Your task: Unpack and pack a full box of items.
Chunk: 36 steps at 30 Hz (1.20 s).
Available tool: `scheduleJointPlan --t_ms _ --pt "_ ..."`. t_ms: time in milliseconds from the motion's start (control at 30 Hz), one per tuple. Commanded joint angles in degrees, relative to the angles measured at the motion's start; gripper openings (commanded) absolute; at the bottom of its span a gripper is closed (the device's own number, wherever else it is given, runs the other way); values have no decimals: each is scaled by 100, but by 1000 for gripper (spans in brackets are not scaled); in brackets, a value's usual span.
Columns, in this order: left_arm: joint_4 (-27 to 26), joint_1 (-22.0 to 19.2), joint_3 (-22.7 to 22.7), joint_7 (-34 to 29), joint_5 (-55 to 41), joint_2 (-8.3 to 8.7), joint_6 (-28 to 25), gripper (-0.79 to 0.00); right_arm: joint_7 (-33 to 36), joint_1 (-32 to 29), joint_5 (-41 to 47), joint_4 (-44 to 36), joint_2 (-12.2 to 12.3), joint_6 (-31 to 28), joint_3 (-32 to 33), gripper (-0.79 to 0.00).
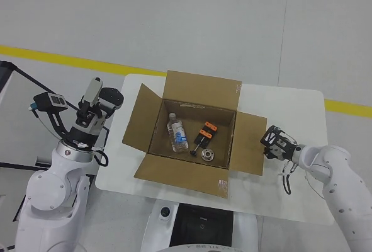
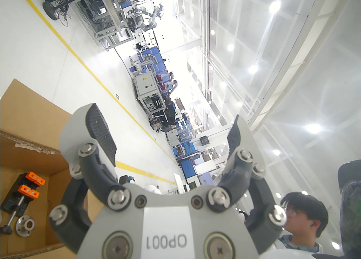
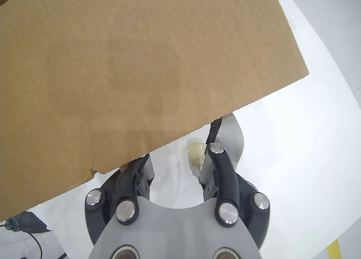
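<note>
The box [image 1: 201, 88] stood open in the middle of the white desk [image 1: 286, 107], all four flaps folded outward. Three things lay on its floor: a clear plastic bottle [image 1: 177, 133] on its side toward my left, a small black vise with orange jaws [image 1: 204, 133] to the right of it, and a round metal flange [image 1: 206, 154] just beside the vise, nearer to me.

My left claw [image 2: 166, 120] was released and held nothing. It hung above the left edge of the desk, outside the box, aimed up and away toward the room, with the box's far flap and the vise low at its side.

My right claw [image 1: 275, 140] sat low over the desk at the right of the box, just beside the edge of the right flap, which covered its tips in my wrist camera. Its fingers [image 3: 222, 136] stood apart with bare desk between them. A small pale plastic piece [image 3: 195, 154] showed close against one finger; I could not tell whether it touched.
</note>
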Motion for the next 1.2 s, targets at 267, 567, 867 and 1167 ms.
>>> scheduleJointPlan --t_ms 267,567,867,1167 --pt "0 0 0 0 0 0 0 0 -4 17 -42 -53 -3 76 -9 -277" --pt "0 0 0 0 0 0 0 0 727 -90 -371 -747 42 398 50 -413" --pt "0 0 0 0 0 0 0 0 1378 222 -499 -603 7 766 -174 -425" --pt "0 0 0 0 0 0 0 0 1546 523 -146 20 -42 758 -361 -446"
